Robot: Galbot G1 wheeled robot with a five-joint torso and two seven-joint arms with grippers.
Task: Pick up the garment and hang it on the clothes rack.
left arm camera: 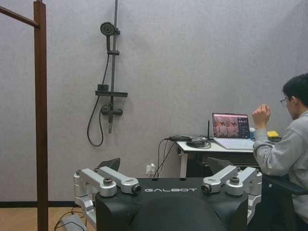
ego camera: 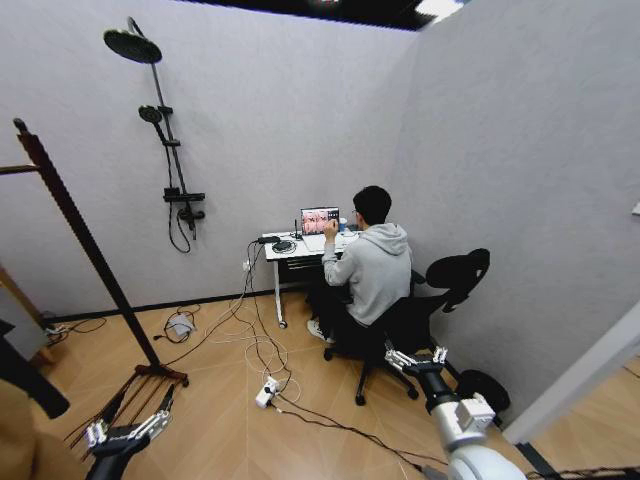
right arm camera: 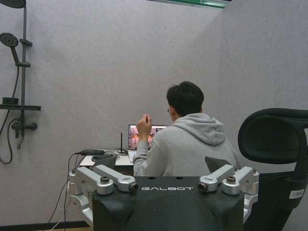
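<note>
Grey walls (ego camera: pixel 280 120), wood floor (ego camera: pixel 220 400), wall shower (ego camera: pixel 165 130), desk (ego camera: pixel 300 248).

The light brown wooden plank floor (ego camera: pixel 220 410) carries the tall dark reddish-brown wooden clothes rack (ego camera: pixel 85 250), whose foot stands on it. Near that foot lie tangled black and white cables (ego camera: pixel 250 340) and a white power strip (ego camera: pixel 266 392), with a small white boxy thing (ego camera: pixel 180 324) beyond.
</note>
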